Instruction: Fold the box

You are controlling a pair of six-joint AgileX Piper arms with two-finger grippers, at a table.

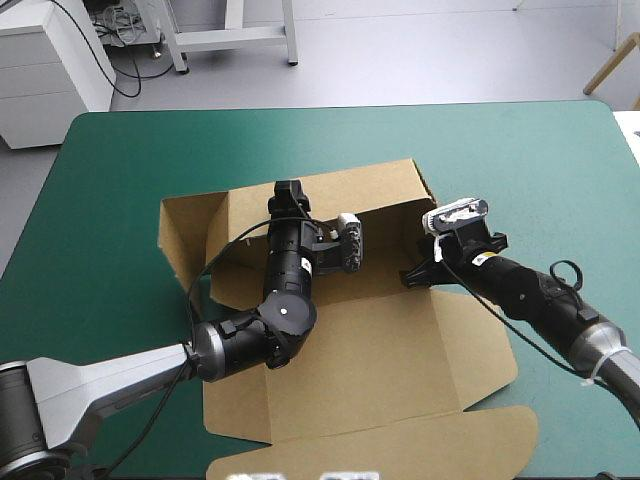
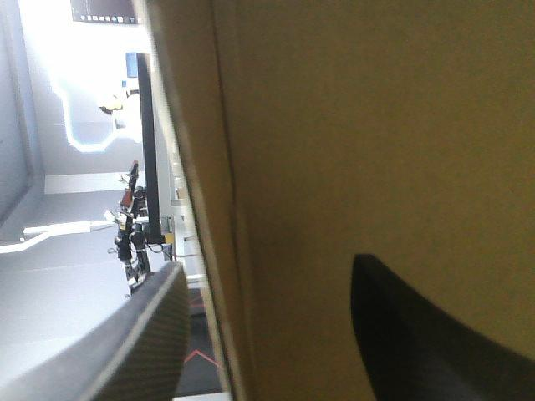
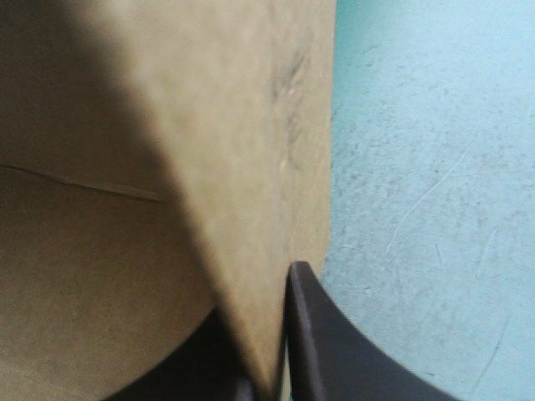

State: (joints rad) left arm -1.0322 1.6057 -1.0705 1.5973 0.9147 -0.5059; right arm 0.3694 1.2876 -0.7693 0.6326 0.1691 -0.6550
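The brown box (image 1: 380,340) lies at the middle of the table on the teal-green cover (image 1: 120,160), partly formed: its left side flap (image 1: 190,235) leans outward, its far wall (image 1: 370,195) stands raised, and its lid (image 1: 400,440) lies flat toward the near edge. The left gripper (image 1: 290,192) reaches up to the top of the far wall; in the left wrist view its black fingers (image 2: 142,351) stand spread, the wall's edge (image 2: 226,251) running up between them with one finger on each side of the board. Further right, the right gripper (image 1: 415,272) sits at the box's right side, and in the right wrist view it (image 3: 259,292) is pressed almost together, pinching a raised sheet of the board (image 3: 251,125), with bare cover (image 3: 435,167) just beside that sheet
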